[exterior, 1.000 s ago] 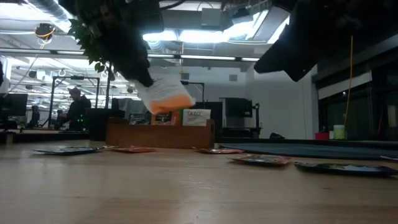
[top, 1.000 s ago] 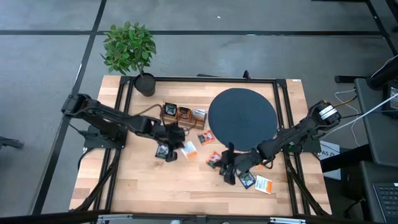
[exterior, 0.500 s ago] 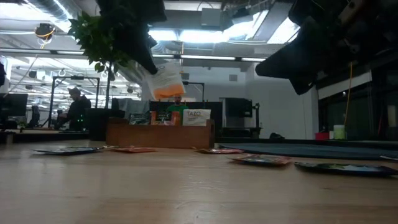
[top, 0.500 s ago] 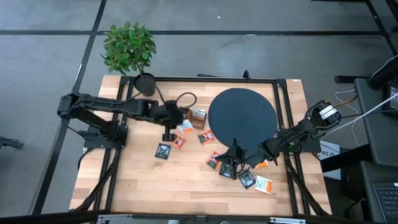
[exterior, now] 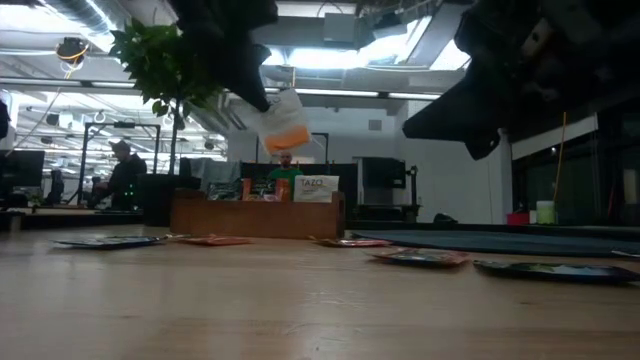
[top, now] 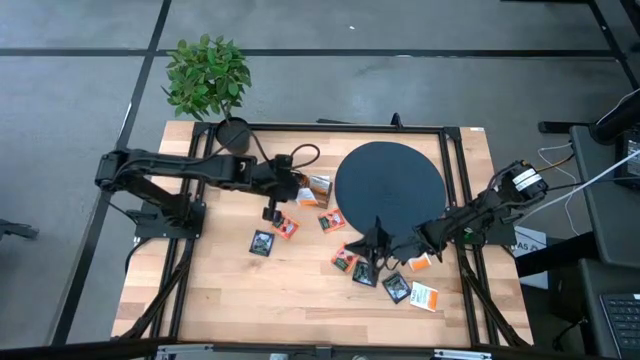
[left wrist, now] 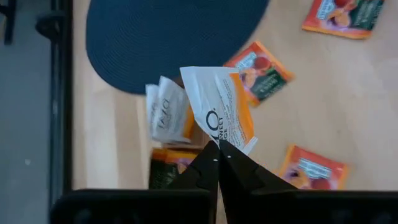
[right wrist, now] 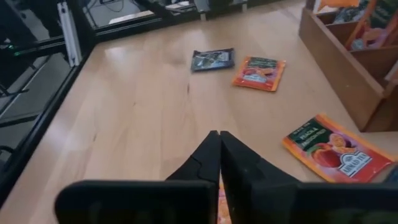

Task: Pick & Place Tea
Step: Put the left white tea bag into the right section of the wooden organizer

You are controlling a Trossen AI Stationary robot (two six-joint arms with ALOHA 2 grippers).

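My left gripper (top: pixel 290 188) is shut on a white-and-orange tea sachet (left wrist: pixel 221 109) and holds it above the long wooden tray (top: pixel 296 184), which has sachets standing in it. The same sachet (exterior: pixel 283 122) shows well above the table in the low view. Several more tea sachets lie flat on the table, among them a dark one (top: pixel 262 242), a red-orange one (top: pixel 287 228) and a white-orange one (top: pixel 426 297). My right gripper (top: pixel 362 262) is shut with nothing in it and hovers over the sachets near the black disc (top: pixel 390 185). My left gripper pinches the sachet's near edge (left wrist: pixel 219 143) between its two fingertips. The fingers slant down from the table's left. The sachet sticks out beyond the fingertips, tilted and lifted clear above the tray.
A potted plant (top: pixel 207 75) stands at the far left corner. The black metal frame (top: pixel 455 150) runs along the table's edges. The right wrist view shows the tray's wall (right wrist: pixel 348 74) and three flat sachets; bare wood (top: pixel 250 300) spreads along the near left.
My left gripper has carried the white-orange sachet up and toward the far edge, from over the loose sachets to above the tray, rolling as it went; the sachet has turned with it. My right gripper has shifted a little toward the disc and tipped further down.
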